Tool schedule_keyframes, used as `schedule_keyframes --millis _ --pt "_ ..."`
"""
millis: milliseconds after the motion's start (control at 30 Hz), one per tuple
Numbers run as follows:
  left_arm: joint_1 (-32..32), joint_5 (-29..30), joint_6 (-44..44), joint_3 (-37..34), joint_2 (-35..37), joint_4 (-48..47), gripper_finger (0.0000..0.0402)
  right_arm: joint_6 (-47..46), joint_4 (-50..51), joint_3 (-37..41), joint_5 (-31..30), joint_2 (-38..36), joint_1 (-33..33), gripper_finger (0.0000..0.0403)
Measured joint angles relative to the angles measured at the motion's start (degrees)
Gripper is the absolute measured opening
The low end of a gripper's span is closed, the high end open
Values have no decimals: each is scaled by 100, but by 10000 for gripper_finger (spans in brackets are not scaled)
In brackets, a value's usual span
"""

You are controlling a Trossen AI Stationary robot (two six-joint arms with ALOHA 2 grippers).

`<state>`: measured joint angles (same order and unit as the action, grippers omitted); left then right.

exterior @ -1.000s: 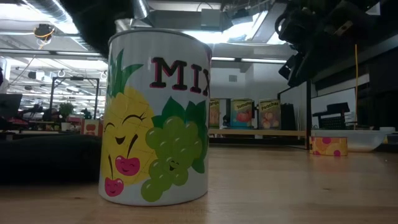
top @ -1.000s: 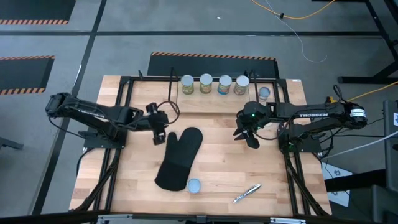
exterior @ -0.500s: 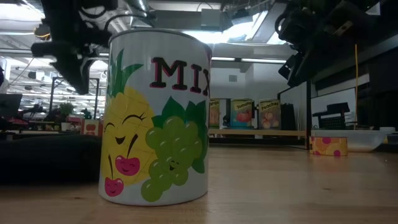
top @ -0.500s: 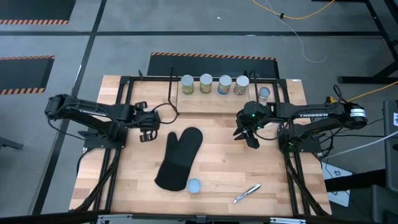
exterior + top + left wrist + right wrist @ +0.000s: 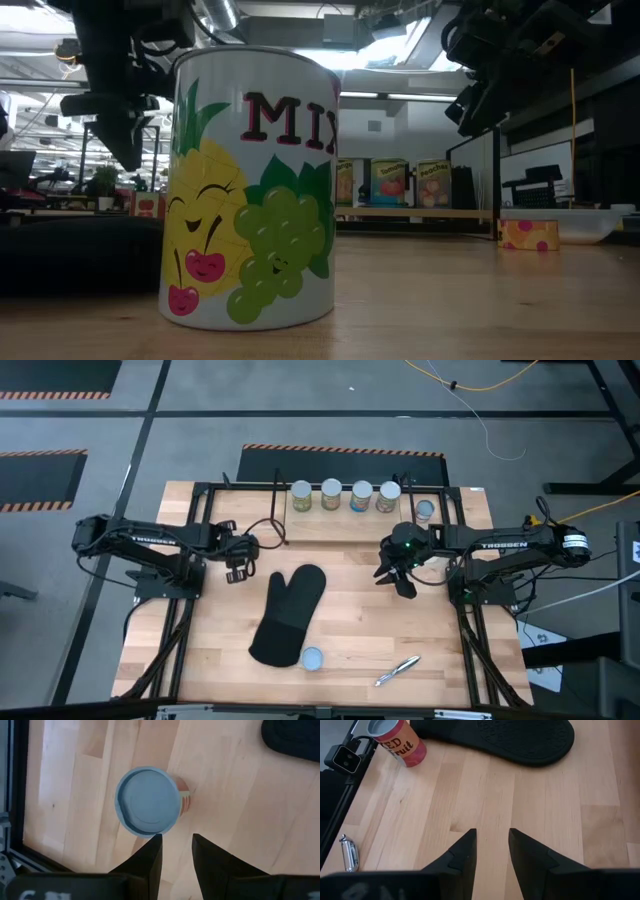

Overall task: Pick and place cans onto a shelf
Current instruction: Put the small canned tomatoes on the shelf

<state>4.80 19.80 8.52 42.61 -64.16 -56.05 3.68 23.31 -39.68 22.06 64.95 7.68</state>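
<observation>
A can with a pale-blue top (image 5: 148,801) stands upright on the table by the left frame rail. My left gripper (image 5: 176,840) hangs open just above and beside it, pointing steeply down; my left arm (image 5: 237,570) hides this can in the high view. Another can (image 5: 312,658) stands near the front edge and fills the low view (image 5: 250,190). Several cans (image 5: 345,495) stand in a row on the shelf (image 5: 340,520) at the far edge, and one more can (image 5: 425,511) stands right of them. My right gripper (image 5: 403,582) waits open over the table's right half.
A black oven mitt (image 5: 288,615) lies across the table's middle. A silvery pen-like item (image 5: 397,671) lies near the front edge. Black frame rails (image 5: 15,795) run along the table's sides. A small camera (image 5: 345,757) sits at the front edge.
My left gripper has swung toward the table's left edge, away from the mitt, sunk a little and tipped more steeply downward. In the low view it has come into sight at the left. My right arm and the cans have kept still.
</observation>
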Motion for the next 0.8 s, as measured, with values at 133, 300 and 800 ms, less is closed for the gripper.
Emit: schedule_keyframes --millis 133,300,800 --pt "142 -116 -68 0 0 23 98 64 2 0 -1 0 0 118" --pt "223 -136 -79 0 -19 48 98 131 0 0 -20 0 0 118" --pt "235 181 -266 26 -799 1465 98 125 -39 -2 -147 0 0 118"
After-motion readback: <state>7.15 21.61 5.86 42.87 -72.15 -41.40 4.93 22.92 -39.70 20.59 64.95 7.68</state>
